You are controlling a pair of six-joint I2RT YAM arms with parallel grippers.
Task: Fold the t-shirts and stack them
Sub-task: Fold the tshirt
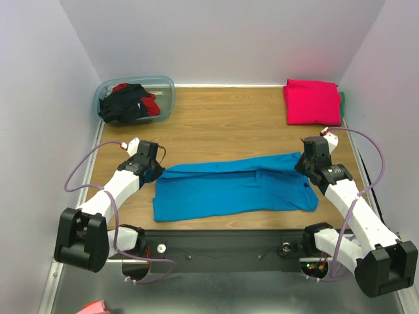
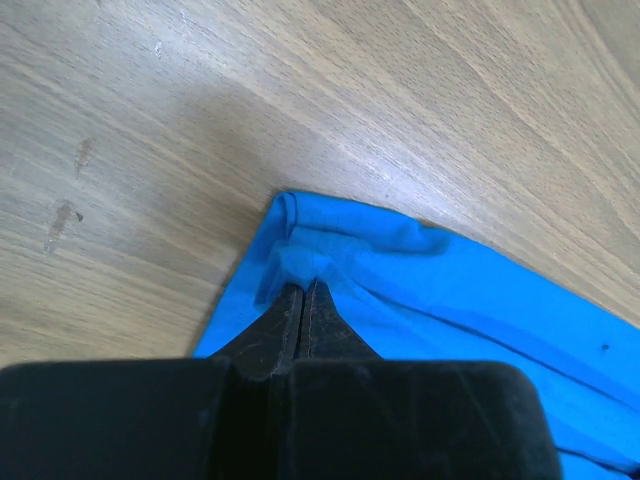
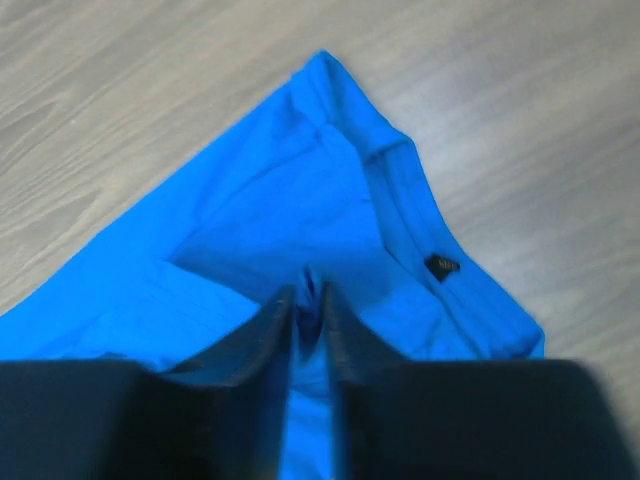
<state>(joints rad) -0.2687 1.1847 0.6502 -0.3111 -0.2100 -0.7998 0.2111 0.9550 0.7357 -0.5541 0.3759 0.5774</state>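
Only overhead shows pink shirt (image 1: pixel 312 102) beyond clamped turquoise shirt (image 1: pixel 229 190).

A wooden table (image 1: pixel 229 124) sits enclosed by plain pale lavender walls (image 1: pixel 222 39) under even light.

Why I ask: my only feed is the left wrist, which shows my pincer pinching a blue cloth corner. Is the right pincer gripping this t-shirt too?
Observer: No. The right pincer is opening over the turquoise t-shirt at its opposite end, close to the neck label.
Operator: How does the shirt lie overall?
Observer: From above it is a long band, folded lengthwise, running left to right across the wooden table.
Operator: Is there any stack to add it to?
Observer: A folded magenta t-shirt sits at the table's far right corner.
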